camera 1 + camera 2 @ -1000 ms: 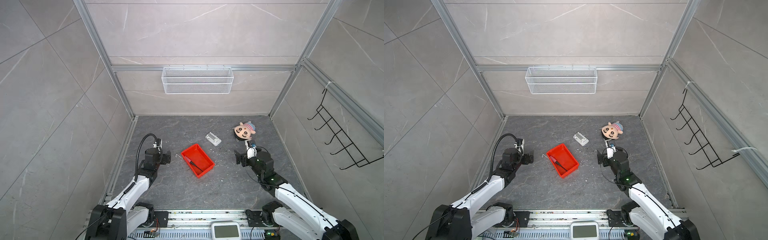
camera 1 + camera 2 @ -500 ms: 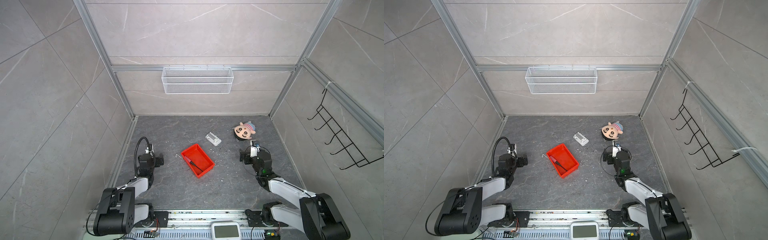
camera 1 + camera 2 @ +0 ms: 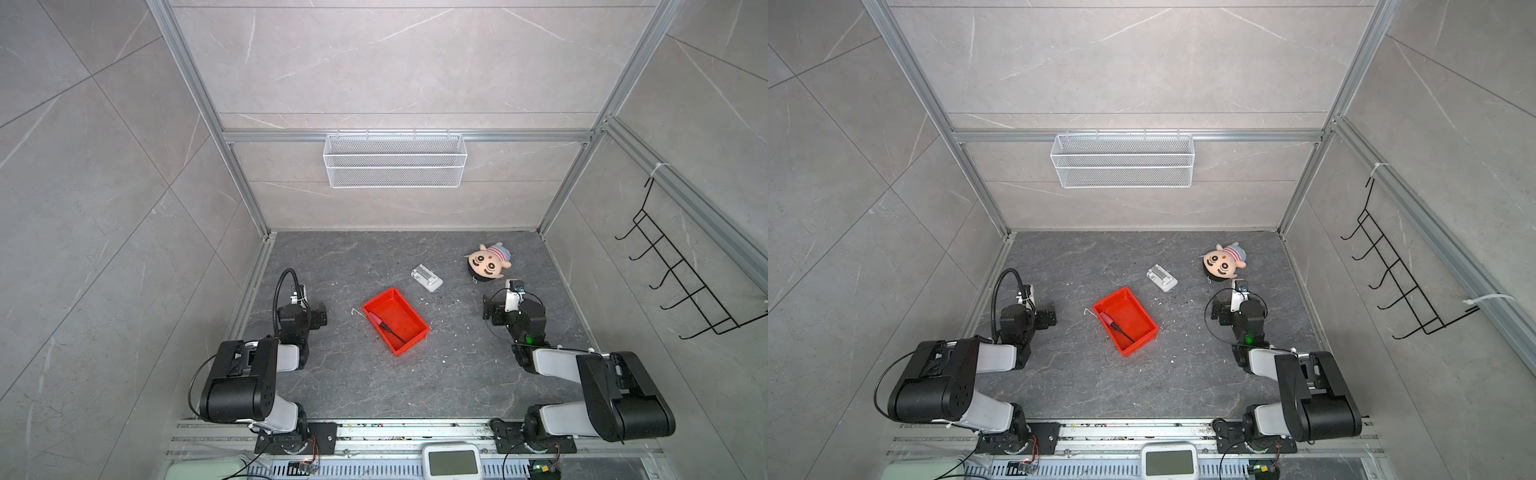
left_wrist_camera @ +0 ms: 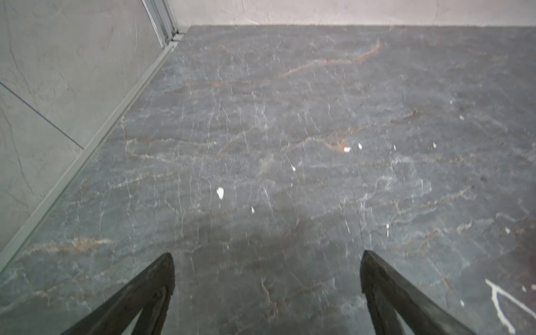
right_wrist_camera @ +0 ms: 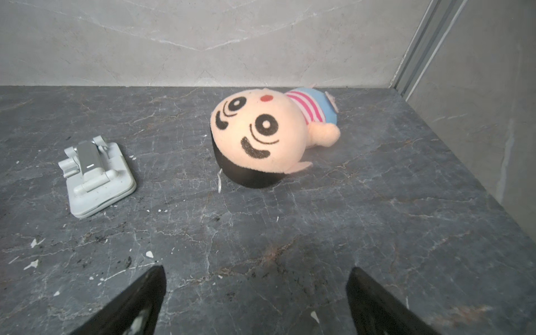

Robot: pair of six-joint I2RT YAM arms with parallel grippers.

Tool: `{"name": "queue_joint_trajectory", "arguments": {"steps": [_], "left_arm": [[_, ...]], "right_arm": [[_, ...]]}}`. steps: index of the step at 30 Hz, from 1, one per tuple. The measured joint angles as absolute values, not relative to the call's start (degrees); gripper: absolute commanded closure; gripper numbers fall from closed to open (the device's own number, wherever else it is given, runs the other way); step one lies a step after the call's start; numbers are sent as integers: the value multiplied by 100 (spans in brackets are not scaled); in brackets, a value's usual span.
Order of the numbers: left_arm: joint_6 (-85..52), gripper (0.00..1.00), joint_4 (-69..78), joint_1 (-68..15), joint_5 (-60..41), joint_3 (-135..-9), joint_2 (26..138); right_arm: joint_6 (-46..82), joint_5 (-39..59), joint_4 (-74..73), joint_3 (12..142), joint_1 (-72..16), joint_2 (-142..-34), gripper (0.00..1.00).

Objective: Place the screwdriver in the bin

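Observation:
The bin (image 3: 401, 308) (image 3: 1130, 309), a shallow red tray, sits at an angle mid-floor in both top views. Inside it, along its left wall, lies the screwdriver (image 3: 386, 327) (image 3: 1118, 328) with its red handle farther from me than its dark shaft. My left gripper (image 3: 319, 316) (image 3: 1048, 318) (image 4: 267, 254) hangs left of the bin, open and empty over bare floor. To the right of the bin my right gripper (image 3: 492, 311) (image 3: 1219, 311) (image 5: 255, 269) is open and empty too, its fingers pointing towards the back wall.
A plush doll (image 3: 487, 262) (image 5: 261, 136) lies at the back right, ahead of the right gripper. A grey-white plastic block (image 3: 427, 278) (image 5: 95, 179) lies behind the bin. A small white hook (image 3: 355, 311) rests by the bin's left corner. A wire basket (image 3: 395, 160) hangs on the back wall.
Both arms have folded back with their elbows raised near the front rail. Both grippers drew a little away from the bin and stayed open. The screwdriver kept its place in the bin.

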State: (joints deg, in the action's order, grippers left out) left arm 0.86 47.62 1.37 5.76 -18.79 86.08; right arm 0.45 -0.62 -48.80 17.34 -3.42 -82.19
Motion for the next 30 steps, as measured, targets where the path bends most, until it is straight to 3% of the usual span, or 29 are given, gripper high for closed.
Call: {"name": "queue_joint_trajectory", "arguments": {"steps": [5,30], "left_arm": [[10,0,4755,266,539,-1973,8608],[-8,0,4659,266,537,-1973,8608]], "right_arm": [[45,93,-5043,1800,-296,-8665,1],[21,329,-4989,1986,-298,-8670,1]]}}
